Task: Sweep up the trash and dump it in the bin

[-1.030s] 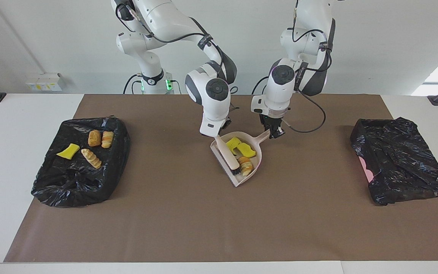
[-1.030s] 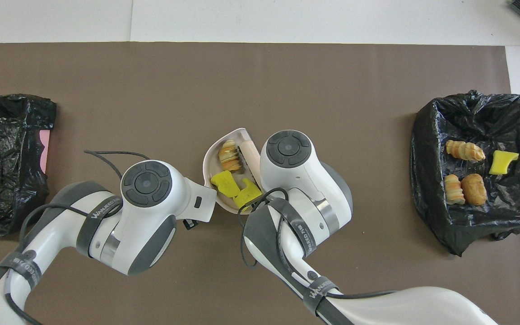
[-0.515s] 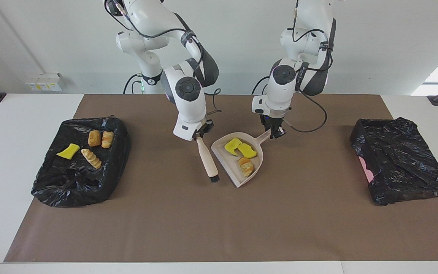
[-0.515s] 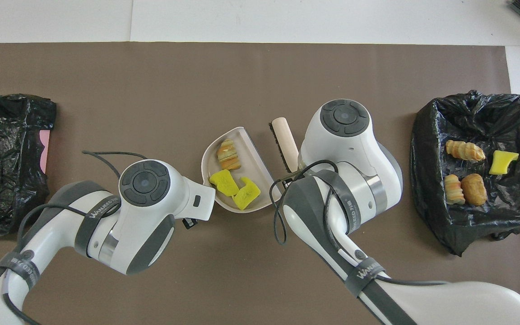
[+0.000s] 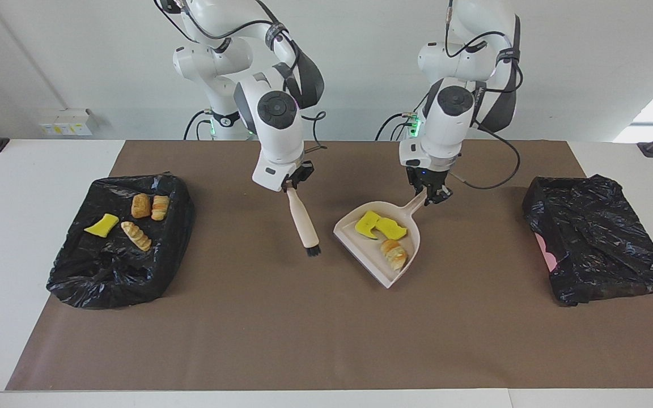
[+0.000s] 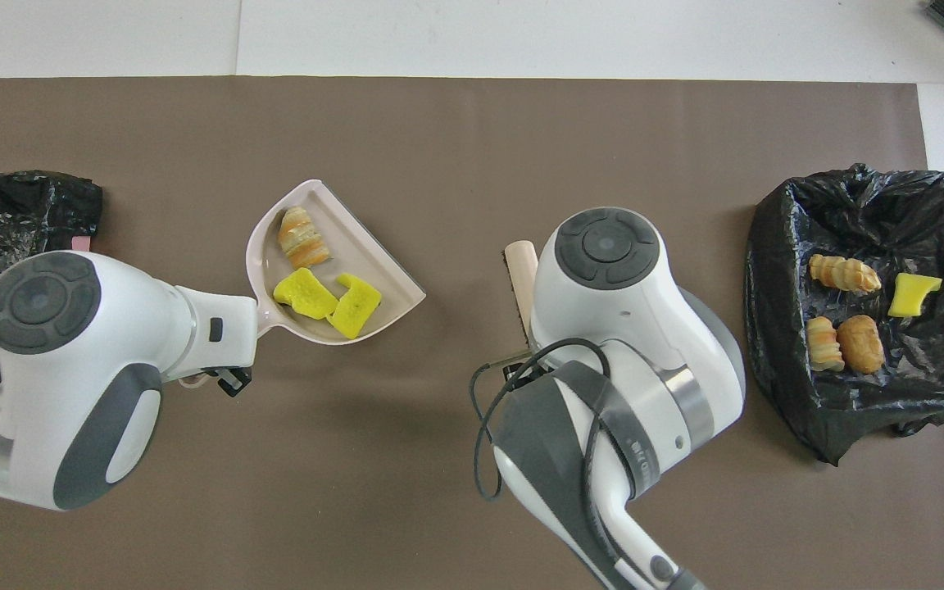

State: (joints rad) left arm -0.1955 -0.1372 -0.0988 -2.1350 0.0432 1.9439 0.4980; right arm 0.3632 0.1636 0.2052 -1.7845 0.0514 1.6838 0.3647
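The left hand [image 5: 429, 195] is clamped on the handle tip of the pale pink dustpan [image 5: 363, 241], holding it over the brown mat [image 5: 326, 328] that covers the middle of the counter [image 5: 20, 170]. The dustpan's long axis runs slantwise: the handle points up toward the robots and the left arm's end of the counter, while the wide open mouth points away from the robots and toward the right arm's end. Whether the mouth edge touches the mat I cannot tell.

In the pan lie three pieces of trash: two yellow sponge pieces [image 5: 380, 225] side by side near the handle end, touching each other, and one tan bread-like chunk [image 5: 394, 254] closer to the mouth.

The right hand [image 5: 291, 184] is closed on the top of the hand brush [image 5: 302, 222], which hangs with its pale handle slanting downward and its dark bristles at the low end, over the mat beside the dustpan and apart from it.

At the right arm's end sits a bin lined with a black bag [image 5: 117, 249], holding a yellow sponge piece [image 5: 101, 225] and three bread-like chunks [image 5: 136, 235]. At the left arm's end sits a second black-bagged bin [image 5: 593, 238], with a strip of pink showing at its edge.
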